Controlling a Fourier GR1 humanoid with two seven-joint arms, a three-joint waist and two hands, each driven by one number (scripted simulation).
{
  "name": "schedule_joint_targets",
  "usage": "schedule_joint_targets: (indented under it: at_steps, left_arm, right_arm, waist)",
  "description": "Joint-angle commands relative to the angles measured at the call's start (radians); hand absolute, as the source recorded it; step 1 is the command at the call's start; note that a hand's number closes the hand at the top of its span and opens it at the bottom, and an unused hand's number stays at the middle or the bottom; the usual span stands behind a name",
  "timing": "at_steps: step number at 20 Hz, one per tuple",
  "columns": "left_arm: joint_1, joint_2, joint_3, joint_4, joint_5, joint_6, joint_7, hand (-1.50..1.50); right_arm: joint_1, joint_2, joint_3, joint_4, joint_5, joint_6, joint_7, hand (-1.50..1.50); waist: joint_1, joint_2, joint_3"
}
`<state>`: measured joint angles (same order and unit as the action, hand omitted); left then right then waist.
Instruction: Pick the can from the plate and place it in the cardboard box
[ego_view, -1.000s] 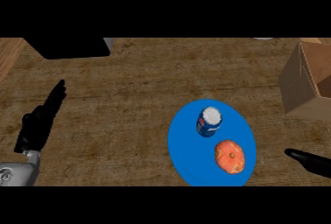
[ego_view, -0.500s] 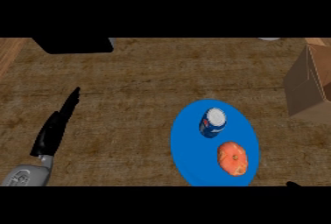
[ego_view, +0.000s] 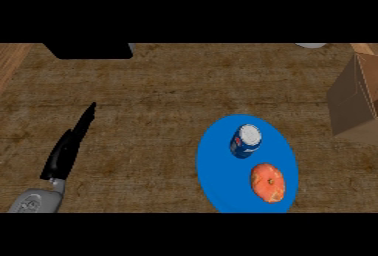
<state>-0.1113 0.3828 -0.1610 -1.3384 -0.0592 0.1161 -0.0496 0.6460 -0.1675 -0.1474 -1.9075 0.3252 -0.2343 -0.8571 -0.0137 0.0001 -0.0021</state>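
Note:
A blue can (ego_view: 246, 141) with a silver top stands upright on the blue plate (ego_view: 221, 170), toward its upper middle. An orange round fruit (ego_view: 268, 182) lies on the same plate, nearer the lower edge. The cardboard box (ego_view: 356, 97) stands at the right edge, partly cut off. My left hand (ego_view: 68, 150) shows at the lower left with straight fingers pointing up, far from the plate and holding nothing. My right hand is out of the view.
A black object (ego_view: 88, 50) sits at the counter's far left edge. A pale round thing (ego_view: 312, 45) peeks in at the top right. Bare wooden counter (ego_view: 162, 100) lies between my left hand and the plate.
My right hand has dropped out of the view at the lower right. The left hand has shifted right and slightly down. The view has shifted a little, with the plate slightly further right.

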Motion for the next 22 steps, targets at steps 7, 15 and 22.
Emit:
schedule_joint_targets:
  at_steps: [7, 15, 22]
  left_arm:
    - [-0.026, -0.004, 0.024, 0.032, -0.012, -0.027, -0.023, 0.00]
    - [-0.045, -0.002, 0.048, 0.017, -0.002, -0.074, 0.010, 0.00]
    - [-0.015, -0.067, 0.052, 0.040, -0.057, -0.055, -0.021, 0.00]
  right_arm:
    - [0.147, 0.072, 0.192, -0.388, 0.424, 0.022, 0.494, -1.50]
    - [0.017, 0.147, 0.385, -0.424, 0.765, 0.157, 0.814, -1.50]
    - [-0.171, 0.131, 0.341, -0.327, 0.701, 0.273, 0.925, -1.50]
  waist:
    - [0.017, 0.004, 0.000]
    - [0.021, 0.002, 0.001]
    - [0.012, 0.000, 0.002]
